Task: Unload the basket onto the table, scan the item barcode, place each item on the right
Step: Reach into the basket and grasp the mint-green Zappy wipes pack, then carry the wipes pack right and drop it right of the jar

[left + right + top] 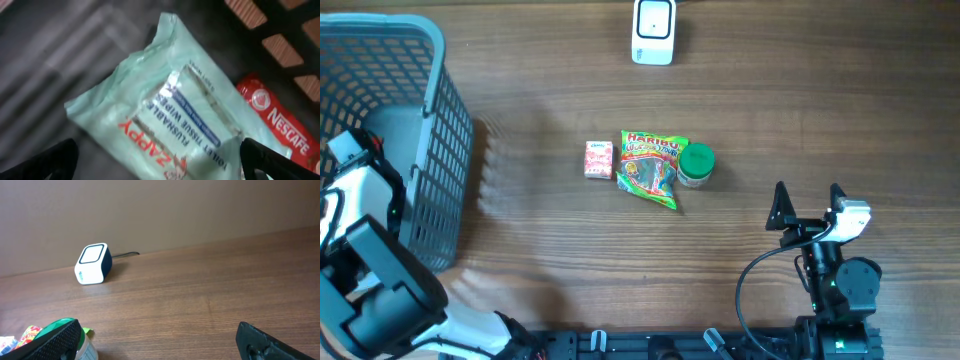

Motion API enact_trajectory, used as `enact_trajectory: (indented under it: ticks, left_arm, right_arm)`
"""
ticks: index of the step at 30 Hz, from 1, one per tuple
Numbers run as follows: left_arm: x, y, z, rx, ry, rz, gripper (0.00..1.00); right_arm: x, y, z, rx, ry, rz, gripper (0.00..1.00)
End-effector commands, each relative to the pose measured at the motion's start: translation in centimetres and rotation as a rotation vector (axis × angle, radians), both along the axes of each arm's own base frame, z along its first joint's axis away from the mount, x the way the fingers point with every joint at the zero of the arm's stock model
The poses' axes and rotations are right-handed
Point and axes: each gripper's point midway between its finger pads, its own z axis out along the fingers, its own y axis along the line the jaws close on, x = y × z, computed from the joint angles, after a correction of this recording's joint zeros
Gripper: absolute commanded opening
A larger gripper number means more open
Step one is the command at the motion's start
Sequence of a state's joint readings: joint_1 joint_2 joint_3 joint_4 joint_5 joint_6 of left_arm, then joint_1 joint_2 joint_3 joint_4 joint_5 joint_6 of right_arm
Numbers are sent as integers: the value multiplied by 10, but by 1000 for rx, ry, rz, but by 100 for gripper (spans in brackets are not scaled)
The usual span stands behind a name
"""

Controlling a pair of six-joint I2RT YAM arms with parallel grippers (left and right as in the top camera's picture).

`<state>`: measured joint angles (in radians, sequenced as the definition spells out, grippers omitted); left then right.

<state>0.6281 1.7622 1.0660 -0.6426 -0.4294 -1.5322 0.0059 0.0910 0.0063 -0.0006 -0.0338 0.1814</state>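
Note:
My left gripper (160,159) is open inside the grey basket (432,130), hovering just above a pale green pack of Zappy wipes (175,110) that fills the space between its fingers. A red Nescafe sachet (280,120) lies beside the pack. The white barcode scanner (653,30) stands at the table's far edge and shows in the right wrist view too (92,263). My right gripper (807,195) rests open and empty near the front right, pointing toward the scanner (160,340).
On the wooden table's middle lie a small pink box (599,159), a Haribo bag (652,165) and a green-lidded jar (696,165), touching in a row. The jar's lid (55,326) sits to the left of my right gripper's left finger. The left arm (360,250) leans over the basket rim.

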Motion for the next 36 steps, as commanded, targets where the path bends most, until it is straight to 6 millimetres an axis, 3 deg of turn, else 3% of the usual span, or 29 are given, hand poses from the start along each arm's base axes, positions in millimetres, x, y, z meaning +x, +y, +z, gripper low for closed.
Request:
enact_trajectory:
  ticks: [1,2,3,4,5,8,10,12,15,17,18,20,22,23,25,27,28,30,33,35,36]
  left_arm:
    - [-9,-4,-28,-44,51,28,89]
    - [-9,-4,-28,-44,51,27,67]
    - [-9,-4,-28,-47,56,21,36]
    - [-10,-5,-28,-49,59,22,13]
    - [-10,-5,-28,-49,60,21,4]
    - [-5,-1,-17,-36,70,-58,4]
    - [10,10,17,22,46,-170,4]
    - [32,24,79,135,-15,-301,4]
    - [59,23,208,337,-209,-491,4]
    - [61,-2,284,406,-394,-560,4]
    - [67,-30,320,410,-538,-659,4]
    - [79,-78,355,393,-717,-836,4]
    - [100,-151,379,351,-859,-1091,4]
    - [109,-179,383,340,-883,-1186,4]
    - [132,-256,380,314,-902,-1430,4]
    - [157,-340,355,253,-867,-1604,4]
    - [165,-370,341,231,-841,-1653,4]
    - [182,-453,299,161,-804,-1830,4]
    - [189,-534,243,72,-767,-1979,4]
    - [178,-606,182,-23,-720,-2132,4]
    - [173,-622,166,-45,-700,-2161,4]
  right_arm:
    - [0,3,0,6,-2,14,100]
    - [0,3,0,6,-2,14,100]
    - [0,3,0,6,-1,14,100]
    - [0,3,0,5,-2,14,100]
    - [0,3,0,6,-2,14,100]
    - [0,3,0,5,-1,14,100]
    - [0,3,0,6,-1,14,100]
    - [0,3,0,6,-2,14,100]
    - [0,3,0,6,-1,14,100]
    - [0,3,0,5,-1,14,100]
    - [0,3,0,6,-1,14,100]
    - [0,3,0,6,-2,14,100]
    - [0,3,0,6,-1,14,100]
    - [0,3,0,6,-2,14,100]
    - [0,3,0,5,-1,14,100]
    - [0,3,0,6,-1,14,100]
    - [0,3,0,6,-2,14,100]
    - [0,3,0,5,-2,14,100]
    - [0,3,0,6,-2,14,100]
    - [0,3,0,5,-2,14,100]
    - [0,3,0,5,-2,14,100]
